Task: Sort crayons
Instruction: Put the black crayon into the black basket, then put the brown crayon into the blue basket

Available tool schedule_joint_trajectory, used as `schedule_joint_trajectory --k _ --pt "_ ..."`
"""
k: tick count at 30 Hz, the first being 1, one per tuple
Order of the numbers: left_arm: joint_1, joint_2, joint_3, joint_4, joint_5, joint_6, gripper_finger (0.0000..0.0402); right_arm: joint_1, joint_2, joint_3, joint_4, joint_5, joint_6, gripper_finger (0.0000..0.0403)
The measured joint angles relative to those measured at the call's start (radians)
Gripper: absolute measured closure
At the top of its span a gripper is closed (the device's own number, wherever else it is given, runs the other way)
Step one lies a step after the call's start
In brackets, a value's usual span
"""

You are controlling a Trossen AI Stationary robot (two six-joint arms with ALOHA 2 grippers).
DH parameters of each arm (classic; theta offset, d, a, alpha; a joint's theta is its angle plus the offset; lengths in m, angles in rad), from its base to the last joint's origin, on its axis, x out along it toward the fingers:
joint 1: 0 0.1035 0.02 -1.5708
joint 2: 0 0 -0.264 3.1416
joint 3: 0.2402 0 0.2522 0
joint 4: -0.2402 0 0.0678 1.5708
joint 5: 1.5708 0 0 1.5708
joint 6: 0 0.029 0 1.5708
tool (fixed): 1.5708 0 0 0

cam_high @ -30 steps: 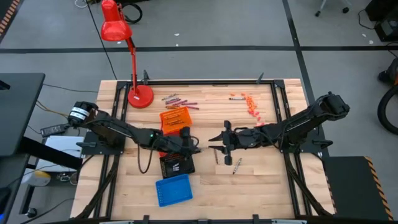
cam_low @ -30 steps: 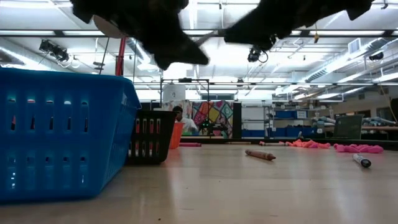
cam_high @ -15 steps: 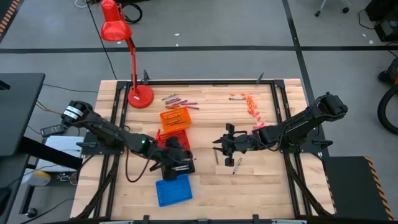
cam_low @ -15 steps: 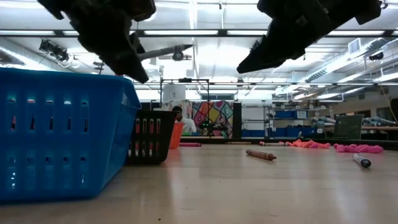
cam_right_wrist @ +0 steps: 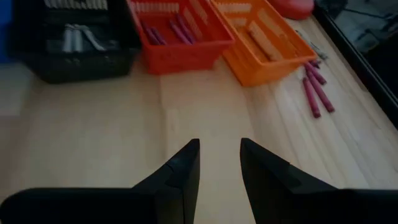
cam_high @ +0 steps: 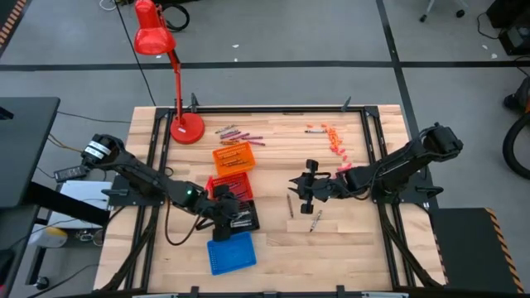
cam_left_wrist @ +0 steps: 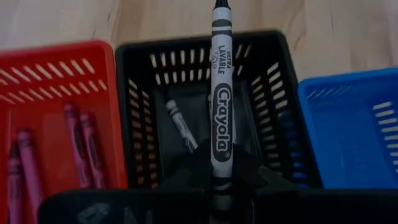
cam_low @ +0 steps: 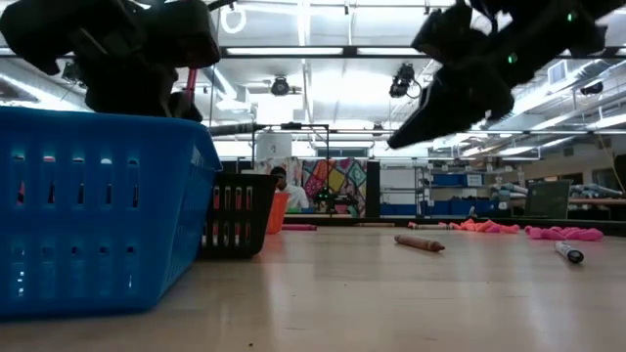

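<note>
the left tool [cam_left_wrist: 219,180] is clamped on a grey crayon [cam_left_wrist: 221,106], hanging just above the black tray [cam_left_wrist: 261,50], which sits between the red tray [cam_left_wrist: 37,62] and blue tray [cam_left_wrist: 354,93]. to do this well, center the crayon over the black tray before letting go. the right tool [cam_right_wrist: 217,165], fingers apart and empty, waits above the desk [cam_right_wrist: 93,137], well apart from the black tray.

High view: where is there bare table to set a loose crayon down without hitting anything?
Bare wood lies along the near edge right of the blue tray, and at the far middle between the maroon crayons and the orange crayons. It is crowded around the stacked trays and under the right end effector, where two crayons lie.
</note>
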Motion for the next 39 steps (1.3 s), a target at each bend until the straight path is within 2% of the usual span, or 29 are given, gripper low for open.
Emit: schedule_joint_trajectory --k 9,12,22,27,31,39 --pt "-0.014 0.000 -0.041 0.064 0.001 -0.002 0.0366 -0.047 0.000 -0.167 0.340 -0.026 -0.130 0.0284" --pt "-0.014 0.000 -0.043 0.078 0.001 -0.002 0.0356 -0.047 0.000 -0.192 0.401 -0.026 -0.177 0.0284" --pt "-0.011 -0.003 -0.044 0.084 0.011 -0.029 0.0290 -0.048 0.000 -0.193 0.415 -0.021 -0.230 0.0284" --pt "-0.005 -0.003 -0.044 0.061 0.123 -0.031 0.0286 -0.048 0.000 -0.193 0.422 -0.022 -0.230 0.0284" --pt "0.020 -0.018 -0.043 0.073 0.134 -0.026 0.0285 -0.048 0.000 -0.193 0.439 -0.027 -0.225 0.0284" --pt "0.093 -0.014 -0.042 0.101 0.076 0.095 0.0285 -0.064 0.000 -0.193 0.431 -0.209 -0.099 0.0284"
